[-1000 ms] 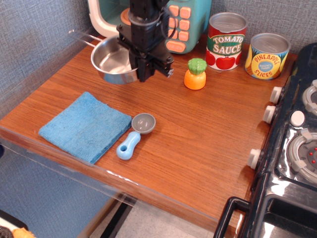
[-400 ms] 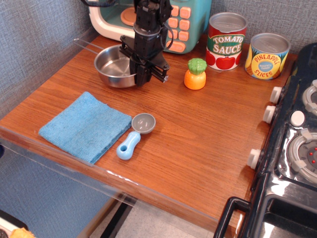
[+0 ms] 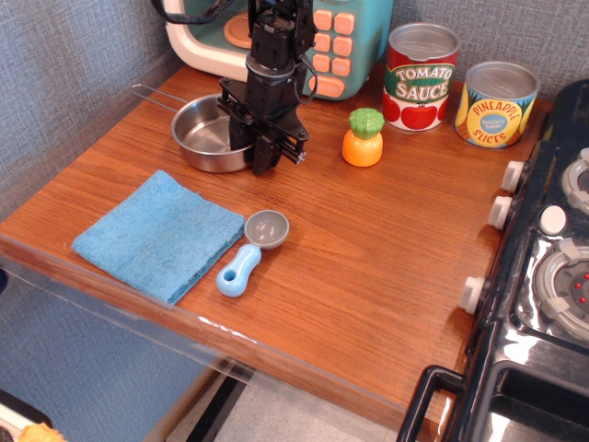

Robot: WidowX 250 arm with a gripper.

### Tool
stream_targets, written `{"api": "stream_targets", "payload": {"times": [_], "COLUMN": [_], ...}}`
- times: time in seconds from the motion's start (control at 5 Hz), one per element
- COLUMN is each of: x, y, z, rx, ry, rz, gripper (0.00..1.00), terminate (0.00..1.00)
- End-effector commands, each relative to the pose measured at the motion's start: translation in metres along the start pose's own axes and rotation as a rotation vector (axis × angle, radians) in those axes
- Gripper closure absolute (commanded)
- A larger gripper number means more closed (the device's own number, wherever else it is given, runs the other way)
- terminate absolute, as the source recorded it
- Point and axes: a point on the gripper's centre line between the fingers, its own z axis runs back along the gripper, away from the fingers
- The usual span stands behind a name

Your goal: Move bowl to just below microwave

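The bowl [image 3: 206, 136] sits on the worktop [image 3: 368, 249] just below the microwave [image 3: 342, 37], so placement looks done, and the fingers [image 3: 259, 153] are opening to release its rim.

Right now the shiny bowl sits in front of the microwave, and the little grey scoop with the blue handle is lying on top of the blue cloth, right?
Not quite. The bowl does sit in front of the microwave, but the scoop is not on top of the blue cloth. It lies on the bare wooden counter just beside the cloth's right edge. The single observation.image view shows this.
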Motion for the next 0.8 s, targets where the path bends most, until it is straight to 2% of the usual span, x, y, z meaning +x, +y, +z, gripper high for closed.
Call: {"api": "stream_targets", "payload": {"times": [0.0,0.2,0.4,0.6], "x": [-0.037,-0.054,-0.059,-0.059], "y": [0.004,0.003,-0.001,-0.001], "z": [0.064,0.078,0.081,0.081], "rx": [0.010,-0.043,-0.086,-0.086], "ry": [-0.204,-0.246,-0.246,-0.246], "rz": [0.119,0.189,0.199,0.199], "gripper": [0.00,0.00,0.00,0.00], "terminate": [0.00,0.00,0.00,0.00]}}
